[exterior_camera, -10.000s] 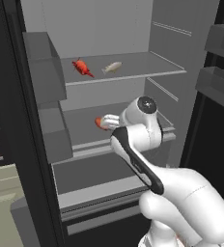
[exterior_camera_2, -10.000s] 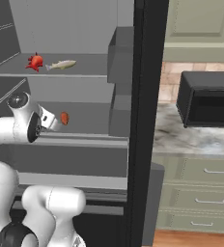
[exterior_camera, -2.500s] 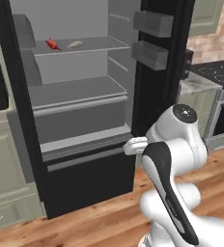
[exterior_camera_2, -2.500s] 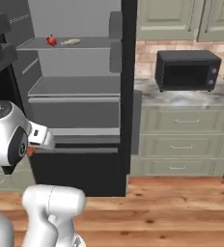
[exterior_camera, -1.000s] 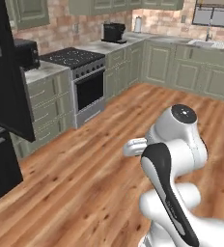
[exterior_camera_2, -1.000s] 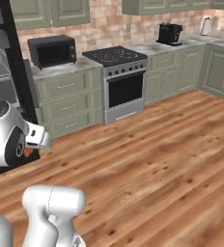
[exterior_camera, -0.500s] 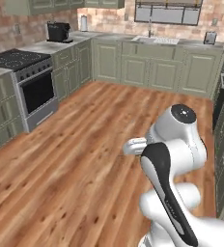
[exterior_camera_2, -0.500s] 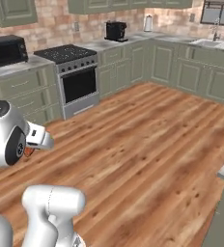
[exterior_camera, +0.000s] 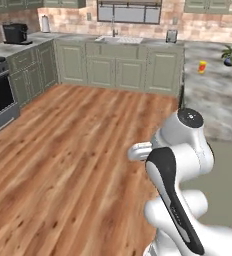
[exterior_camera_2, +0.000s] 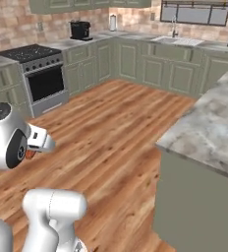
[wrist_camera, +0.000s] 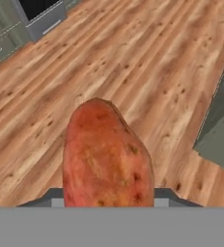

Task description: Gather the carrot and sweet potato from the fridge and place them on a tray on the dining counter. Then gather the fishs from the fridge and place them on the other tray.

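Sweet potato is carried from the fridge to the dining counter.
The fridge is now left behind; the sweet potato [wrist_camera: 106,154] is clamped in the gripper [wrist_camera: 109,195] over the wooden floor [exterior_camera: 63,150], and the dining counter [exterior_camera_2: 212,130] is swung into view, its near corner just ahead.

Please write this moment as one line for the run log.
phase: carrying | gripper: shut on sweet potato | below: wood floor | dining counter: ahead right

We count one sweet potato [wrist_camera: 106,154], one dining counter [exterior_camera_2: 212,129], one stove [exterior_camera_2: 40,78], one coffee maker [exterior_camera_2: 80,30], one sink [exterior_camera: 118,39], one potted plant [exterior_camera: 231,54], and perhaps one small jar [exterior_camera: 202,66], blurred.
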{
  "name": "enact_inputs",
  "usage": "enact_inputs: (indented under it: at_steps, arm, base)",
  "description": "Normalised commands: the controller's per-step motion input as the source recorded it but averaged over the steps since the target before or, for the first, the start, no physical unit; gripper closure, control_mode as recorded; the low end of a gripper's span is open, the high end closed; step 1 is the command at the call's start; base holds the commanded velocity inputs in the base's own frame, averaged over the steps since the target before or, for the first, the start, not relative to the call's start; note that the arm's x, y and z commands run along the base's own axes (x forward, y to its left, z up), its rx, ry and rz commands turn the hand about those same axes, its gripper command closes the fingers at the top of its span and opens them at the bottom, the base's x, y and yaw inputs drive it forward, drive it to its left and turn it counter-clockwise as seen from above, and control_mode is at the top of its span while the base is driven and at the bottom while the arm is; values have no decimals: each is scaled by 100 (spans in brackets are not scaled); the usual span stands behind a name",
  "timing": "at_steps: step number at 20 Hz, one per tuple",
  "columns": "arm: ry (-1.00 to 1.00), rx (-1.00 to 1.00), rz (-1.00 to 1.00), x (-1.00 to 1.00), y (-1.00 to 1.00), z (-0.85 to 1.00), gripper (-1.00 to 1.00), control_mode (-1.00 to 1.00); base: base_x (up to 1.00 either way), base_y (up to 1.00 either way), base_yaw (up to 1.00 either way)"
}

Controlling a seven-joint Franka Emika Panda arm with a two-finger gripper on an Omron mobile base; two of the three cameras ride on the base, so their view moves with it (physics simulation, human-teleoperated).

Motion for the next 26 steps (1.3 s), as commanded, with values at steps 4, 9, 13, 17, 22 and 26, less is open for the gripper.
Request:
enact_inputs:
  at_steps: [4,9,13,17,22,26]
  arm:
    - [0,0,0,0,0,0,100,100]
    - [0,0,0,0,0,0,100,100]
    - [0,0,0,0,0,0,100,100]
    - [0,0,0,0,0,0,100,100]
    - [0,0,0,0,0,0,100,100]
    - [0,0,0,0,0,0,100,100]
  base:
    - [-48,-88,-14]
    - [-41,-88,-13]
    - [-40,-96,-11]
    - [-35,-94,-9]
    - [-27,-94,-5]
    - [-17,-88,-1]
